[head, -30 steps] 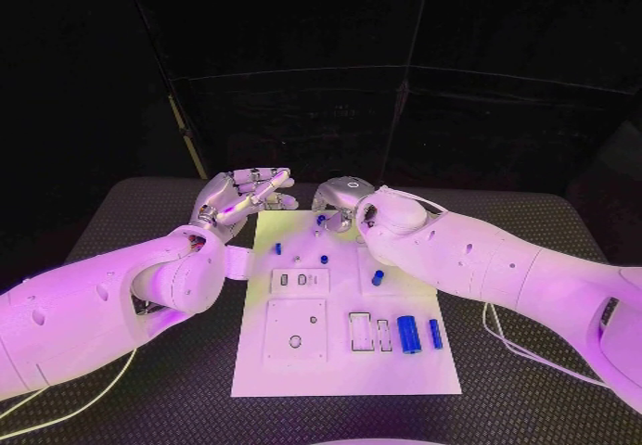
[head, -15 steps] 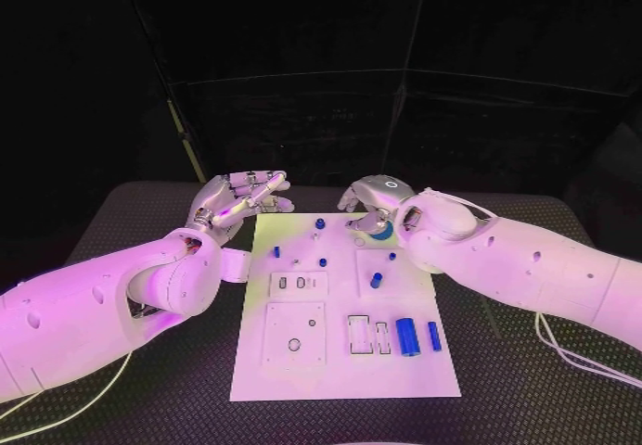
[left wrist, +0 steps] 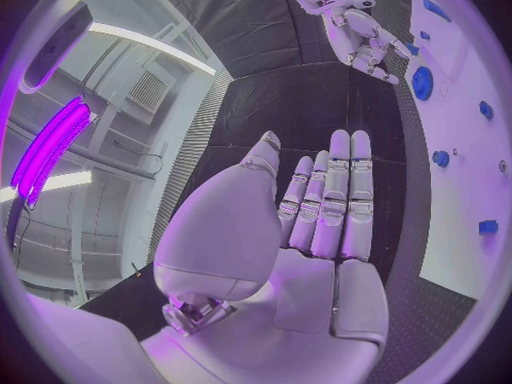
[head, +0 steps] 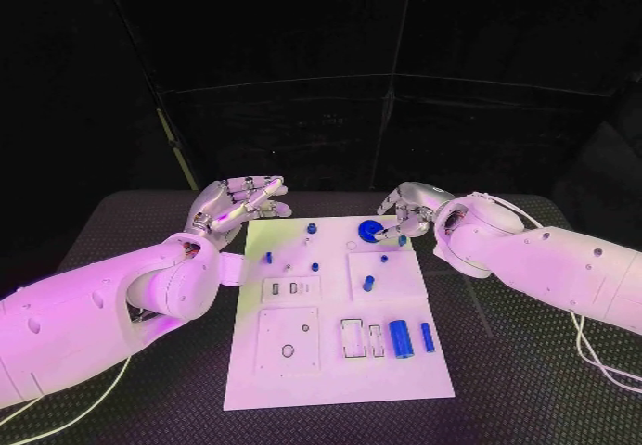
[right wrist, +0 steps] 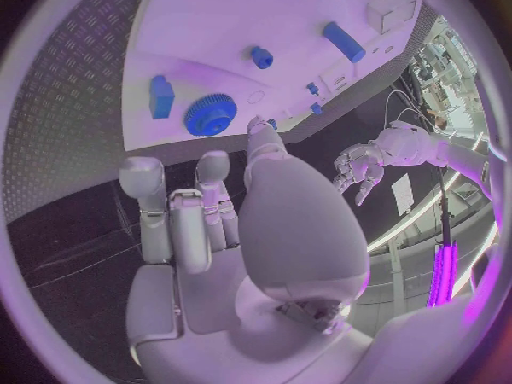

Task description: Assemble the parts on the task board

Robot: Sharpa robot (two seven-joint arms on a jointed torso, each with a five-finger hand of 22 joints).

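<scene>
The white task board (head: 297,378) lies in the middle of the table. A blue gear (head: 371,230) sits at its far right part, with small blue pegs (head: 311,227) and short pieces (head: 371,284) spread over the far half. Two blue cylinders (head: 399,336) lie at the near right. My right hand (head: 408,217) hovers just right of the gear, fingers apart and holding nothing; the right wrist view has the gear (right wrist: 210,113) just beyond its fingertips. My left hand (head: 241,202) hangs open past the board's far left corner, fingers straight (left wrist: 325,196).
The board (right wrist: 246,8) carries rectangular slots (head: 359,336) and a square plate with holes (head: 292,341) in its near half. Black ribbed table (head: 521,352) surrounds it. A white cable (head: 589,352) trails beside my right arm.
My right hand has drawn back to the right from over the board's far middle, leaving the blue gear uncovered on the board. My left hand has barely moved.
</scene>
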